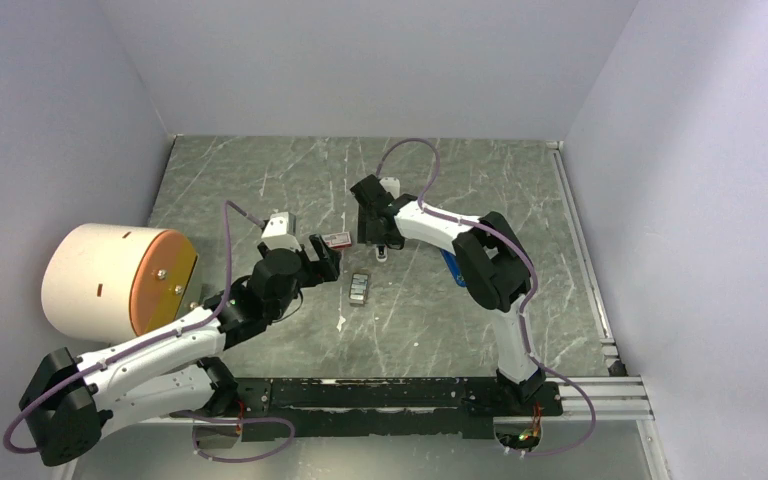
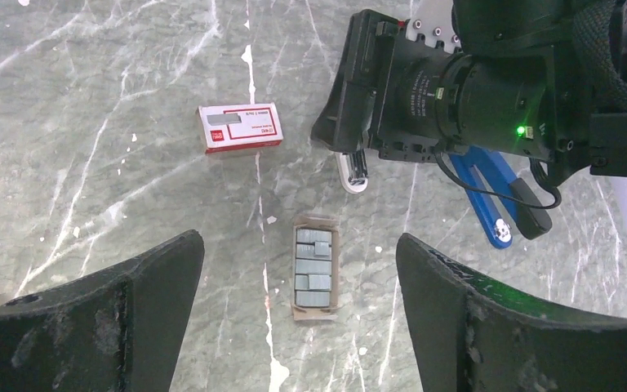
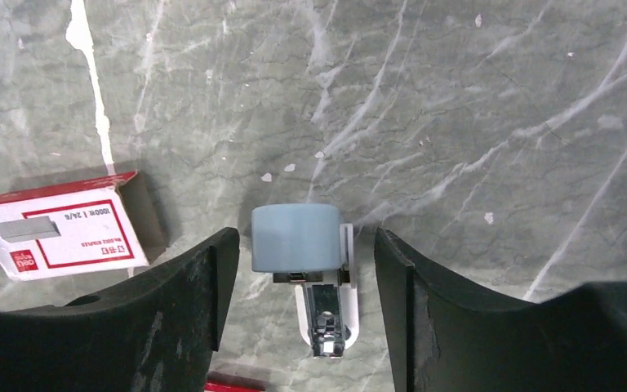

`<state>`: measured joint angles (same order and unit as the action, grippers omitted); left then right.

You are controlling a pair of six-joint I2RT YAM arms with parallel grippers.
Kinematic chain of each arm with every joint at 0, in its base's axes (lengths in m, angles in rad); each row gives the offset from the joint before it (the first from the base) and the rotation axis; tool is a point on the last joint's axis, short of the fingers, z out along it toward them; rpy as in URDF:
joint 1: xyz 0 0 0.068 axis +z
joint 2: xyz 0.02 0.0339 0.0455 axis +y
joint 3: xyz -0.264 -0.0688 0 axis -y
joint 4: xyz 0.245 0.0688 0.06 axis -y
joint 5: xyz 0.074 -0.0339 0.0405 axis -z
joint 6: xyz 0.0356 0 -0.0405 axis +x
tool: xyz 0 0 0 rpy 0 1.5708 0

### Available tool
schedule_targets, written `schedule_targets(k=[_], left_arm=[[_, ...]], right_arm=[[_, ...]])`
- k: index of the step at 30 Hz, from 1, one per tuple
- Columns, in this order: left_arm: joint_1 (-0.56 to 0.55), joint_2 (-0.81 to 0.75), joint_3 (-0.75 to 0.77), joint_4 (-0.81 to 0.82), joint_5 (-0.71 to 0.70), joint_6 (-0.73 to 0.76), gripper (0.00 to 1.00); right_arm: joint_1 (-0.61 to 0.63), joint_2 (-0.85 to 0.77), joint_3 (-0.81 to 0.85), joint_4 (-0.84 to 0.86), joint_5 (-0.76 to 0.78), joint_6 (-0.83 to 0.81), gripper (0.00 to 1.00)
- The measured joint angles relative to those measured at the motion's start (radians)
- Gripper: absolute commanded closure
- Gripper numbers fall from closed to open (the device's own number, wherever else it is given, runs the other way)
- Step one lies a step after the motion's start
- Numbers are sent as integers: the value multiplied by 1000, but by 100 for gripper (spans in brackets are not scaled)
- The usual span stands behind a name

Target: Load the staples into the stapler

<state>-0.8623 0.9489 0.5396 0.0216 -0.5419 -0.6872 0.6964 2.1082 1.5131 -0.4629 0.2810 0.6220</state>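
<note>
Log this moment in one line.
left gripper: open above staples | right gripper: open over pale blue-grey piece | stapler: ungripped, staples not loaded

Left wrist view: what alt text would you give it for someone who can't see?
Seen from above, the left pincer hangs open above a small cardboard tray of grey staples on a marbled table. Beyond lie a red-and-white box and a blue stapler, partly hidden by the other arm.

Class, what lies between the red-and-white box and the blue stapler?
The pale blue-grey piece, beneath the right gripper; the right wrist view shows it.
</note>
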Motion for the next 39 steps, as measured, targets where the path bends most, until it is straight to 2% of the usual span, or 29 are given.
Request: schedule_targets(k=[6,11,15,18,26,32,39], left_arm=[[8,27,0,4,29,-1,4],[12,92,18,0,76,3,3],[14,133,37,15,110,17,3],[15,181,51,46,153,44,4],[17,340,150,72,327,105,7],[18,355,151,75,448,124,7],[18,341,148,90,498,135,7]], right_arm=[[-9,-39,-21,-18,0,-14,32],[-73,-206,-98,-14,3,-24,33],[-194,-369,-188,12,51,-45,21],[-282,-429,-261,36,93,-85,16],[-338,-349,-313,-7,-19,-207,14],[-338,-348,-327,-19,-74,-265,17],[-339,-296,-382,-17,-98,-299,23]])
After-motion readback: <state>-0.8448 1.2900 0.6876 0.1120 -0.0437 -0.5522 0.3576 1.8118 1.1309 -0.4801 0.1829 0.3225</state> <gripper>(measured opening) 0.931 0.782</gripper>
